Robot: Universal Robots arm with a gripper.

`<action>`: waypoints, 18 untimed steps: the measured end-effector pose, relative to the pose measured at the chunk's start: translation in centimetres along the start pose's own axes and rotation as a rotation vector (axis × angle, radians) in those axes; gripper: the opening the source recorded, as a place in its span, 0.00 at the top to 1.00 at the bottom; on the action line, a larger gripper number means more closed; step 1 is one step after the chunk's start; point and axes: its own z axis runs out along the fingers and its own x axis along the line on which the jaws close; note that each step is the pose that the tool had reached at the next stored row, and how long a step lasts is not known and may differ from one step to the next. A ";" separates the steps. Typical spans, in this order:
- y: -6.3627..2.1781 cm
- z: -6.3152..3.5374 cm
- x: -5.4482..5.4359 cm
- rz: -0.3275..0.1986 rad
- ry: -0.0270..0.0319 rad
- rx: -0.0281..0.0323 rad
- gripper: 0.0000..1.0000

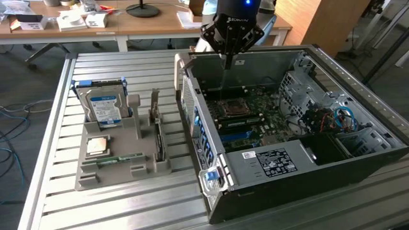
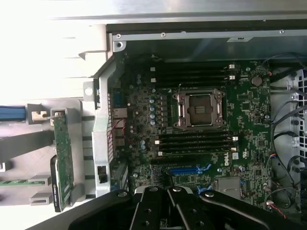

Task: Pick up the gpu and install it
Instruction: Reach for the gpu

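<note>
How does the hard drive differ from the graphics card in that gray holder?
The hard drive is thick with a blue-white label; the graphics card is thin, seen edge-on. The hard drive sits toward the exterior view's left of the card. Both stand upright in the gray holder.

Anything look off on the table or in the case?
Nothing stands out. The gpu stands on edge in the grey holder beside the case, not tilted. The tool hangs shut over the motherboard, with nothing seen in it. No loose or damaged parts show.
</note>
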 end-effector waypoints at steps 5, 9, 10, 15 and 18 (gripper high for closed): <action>-0.04 -0.01 0.6 0.000 -0.0001 0.0000 0.89; -0.08 -0.01 1.1 0.000 -0.0001 0.0000 0.89; -0.09 -0.01 1.3 0.000 0.0000 -0.0001 0.89; -0.14 -0.02 1.8 0.000 -0.0001 -0.0001 0.89; -0.16 -0.02 2.2 0.000 -0.0001 0.0000 0.89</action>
